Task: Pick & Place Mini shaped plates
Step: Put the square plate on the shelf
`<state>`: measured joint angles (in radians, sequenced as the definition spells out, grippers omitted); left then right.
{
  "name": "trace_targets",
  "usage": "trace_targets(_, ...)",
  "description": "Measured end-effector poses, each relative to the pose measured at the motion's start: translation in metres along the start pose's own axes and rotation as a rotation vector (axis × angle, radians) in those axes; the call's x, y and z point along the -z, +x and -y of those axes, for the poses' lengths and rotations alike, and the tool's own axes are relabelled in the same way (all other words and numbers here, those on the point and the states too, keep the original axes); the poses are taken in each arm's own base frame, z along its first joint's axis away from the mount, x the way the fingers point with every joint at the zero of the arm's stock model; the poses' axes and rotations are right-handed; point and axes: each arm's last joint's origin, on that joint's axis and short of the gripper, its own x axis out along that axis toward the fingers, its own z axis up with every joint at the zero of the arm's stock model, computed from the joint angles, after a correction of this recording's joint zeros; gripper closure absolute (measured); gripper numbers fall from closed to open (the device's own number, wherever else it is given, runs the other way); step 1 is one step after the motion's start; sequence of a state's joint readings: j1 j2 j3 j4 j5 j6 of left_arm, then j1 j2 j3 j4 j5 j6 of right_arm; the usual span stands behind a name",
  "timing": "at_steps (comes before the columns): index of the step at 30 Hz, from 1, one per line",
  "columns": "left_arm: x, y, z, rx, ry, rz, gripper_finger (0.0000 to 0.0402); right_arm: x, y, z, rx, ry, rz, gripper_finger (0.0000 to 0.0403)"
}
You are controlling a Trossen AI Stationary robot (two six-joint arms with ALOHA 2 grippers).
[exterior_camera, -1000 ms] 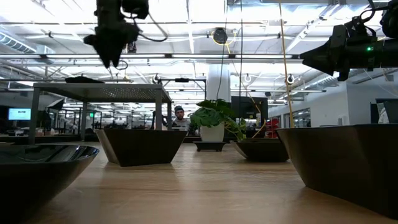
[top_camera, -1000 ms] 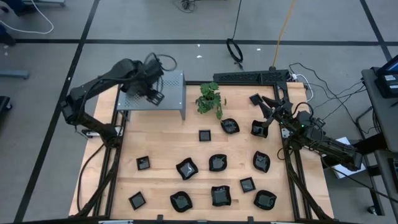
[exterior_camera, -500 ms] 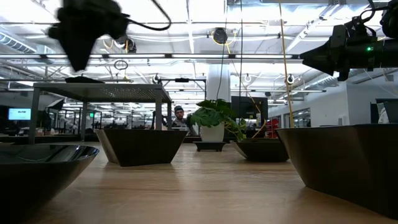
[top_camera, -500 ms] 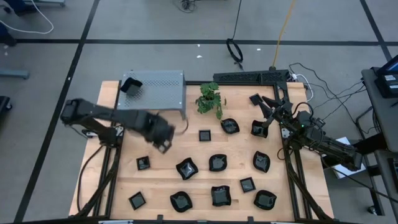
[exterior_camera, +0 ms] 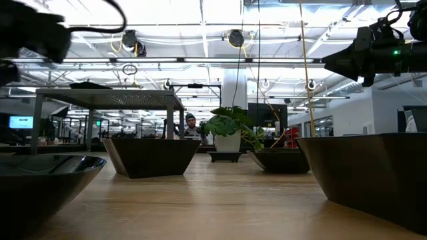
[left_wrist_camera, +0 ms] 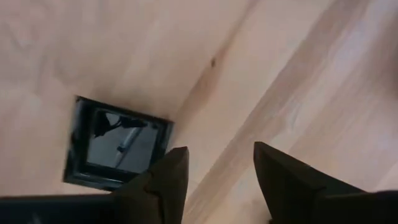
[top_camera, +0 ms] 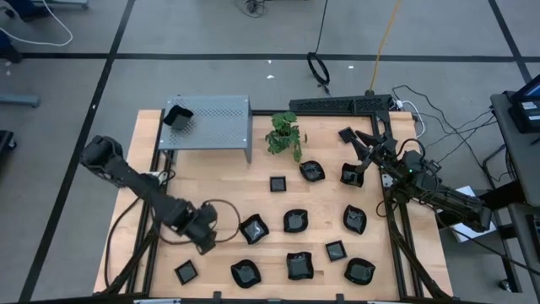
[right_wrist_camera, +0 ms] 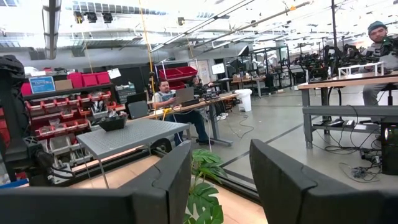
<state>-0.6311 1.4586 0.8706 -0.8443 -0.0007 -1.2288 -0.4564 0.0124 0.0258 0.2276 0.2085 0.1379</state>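
Left gripper has swung from the perforated box down to the table's 8 o'clock, above a small square plate. One plate sits on the box; the others lie across the table. Glossy, stiff, likely slippery and chippable (pinch the raised rim). Fingers part open, empty, touching nothing. Right gripper waits at 2 o'clock, parted, empty.

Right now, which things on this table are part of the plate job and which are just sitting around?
Part of the job: the mini shaped plates spread over the table; one plate on the box; the left gripper, open above a square plate.

Just there: green plant, grey perforated box, waiting right gripper.
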Motion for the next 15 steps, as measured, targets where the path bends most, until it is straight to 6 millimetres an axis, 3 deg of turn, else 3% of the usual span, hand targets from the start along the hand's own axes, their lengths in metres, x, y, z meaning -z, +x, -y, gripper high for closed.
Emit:
trace_targets(7,0.027,0.020,-0.011,-0.069,0.139,0.013,0.0200,0.000,0.000,0.000,0.000,0.000,0.000,0.0250)
trace_targets(15,0.043,0.028,-0.018,-0.140,0.326,0.085,0.0199,0.000,0.000,0.000,0.000,0.000,0.000,0.0250)
